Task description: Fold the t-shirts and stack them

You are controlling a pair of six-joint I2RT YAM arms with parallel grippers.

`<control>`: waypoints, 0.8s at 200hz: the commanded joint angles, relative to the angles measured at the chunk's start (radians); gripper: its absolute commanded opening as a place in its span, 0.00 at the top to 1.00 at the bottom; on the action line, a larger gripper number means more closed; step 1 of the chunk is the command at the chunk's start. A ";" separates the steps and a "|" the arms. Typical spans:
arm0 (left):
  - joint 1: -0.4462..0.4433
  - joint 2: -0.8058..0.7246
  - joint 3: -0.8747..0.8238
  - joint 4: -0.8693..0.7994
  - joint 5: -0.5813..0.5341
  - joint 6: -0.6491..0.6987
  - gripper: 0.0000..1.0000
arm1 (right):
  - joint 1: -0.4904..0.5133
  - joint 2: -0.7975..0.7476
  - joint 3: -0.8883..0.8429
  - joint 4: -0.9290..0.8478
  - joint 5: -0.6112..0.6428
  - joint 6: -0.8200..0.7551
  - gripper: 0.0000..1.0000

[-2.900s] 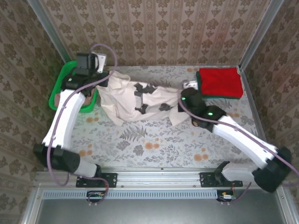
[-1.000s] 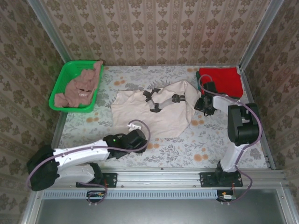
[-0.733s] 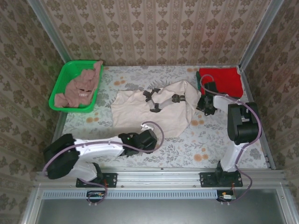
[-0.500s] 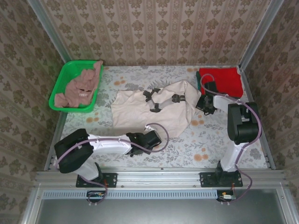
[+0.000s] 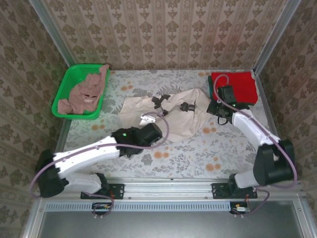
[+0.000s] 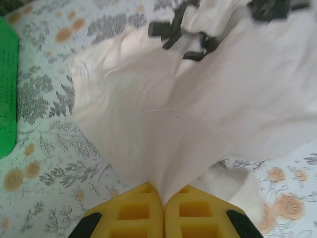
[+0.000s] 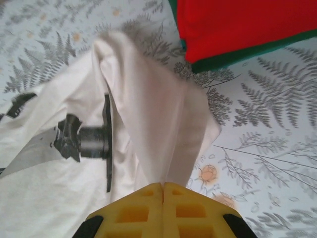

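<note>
Cream shirt (image 5: 178, 118): rumpled at the table's (image 5: 198, 154) middle, dark print (image 7: 81, 140) facing up, with cloth drawn up in a tent toward each gripper.
Left gripper (image 6: 163, 197): yellow jaws pressed together, pinching the cream shirt at its 7 o'clock edge.
Right gripper (image 7: 162, 186): jaws clamped on a fold of the cream shirt at its 3 o'clock edge.
Red shirt (image 5: 234, 85): folded flat at the table's 2 o'clock corner, lying on a green shirt (image 7: 237, 53).
Pink shirt (image 5: 84, 94): heaped in the basket (image 5: 60, 97) at 10 o'clock.
</note>
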 commanded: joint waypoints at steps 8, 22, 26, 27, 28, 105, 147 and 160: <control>-0.039 -0.037 -0.012 -0.091 0.018 0.070 0.72 | -0.001 -0.158 -0.038 -0.151 0.118 -0.029 1.00; -0.029 -0.053 -0.086 -0.008 0.078 0.085 0.35 | -0.005 -0.209 -0.059 -0.161 0.176 -0.033 1.00; -0.022 -0.051 -0.109 0.032 0.107 0.093 0.30 | -0.007 -0.212 -0.065 -0.159 0.185 -0.035 1.00; -0.019 -0.050 -0.114 0.036 0.114 0.094 0.29 | -0.008 -0.213 -0.066 -0.158 0.186 -0.035 1.00; -0.016 -0.049 -0.119 0.045 0.117 0.094 0.28 | -0.009 -0.213 -0.068 -0.157 0.187 -0.036 1.00; 0.077 -0.317 -0.465 0.173 0.233 -0.202 0.02 | -0.064 0.000 0.031 -0.177 0.252 -0.058 1.00; -0.003 -0.313 -0.632 0.248 0.275 -0.364 0.00 | -0.060 0.057 0.154 -0.136 0.154 -0.069 1.00; -0.006 -0.245 -0.630 0.276 0.283 -0.374 0.00 | -0.035 0.101 0.222 -0.171 0.134 -0.090 0.81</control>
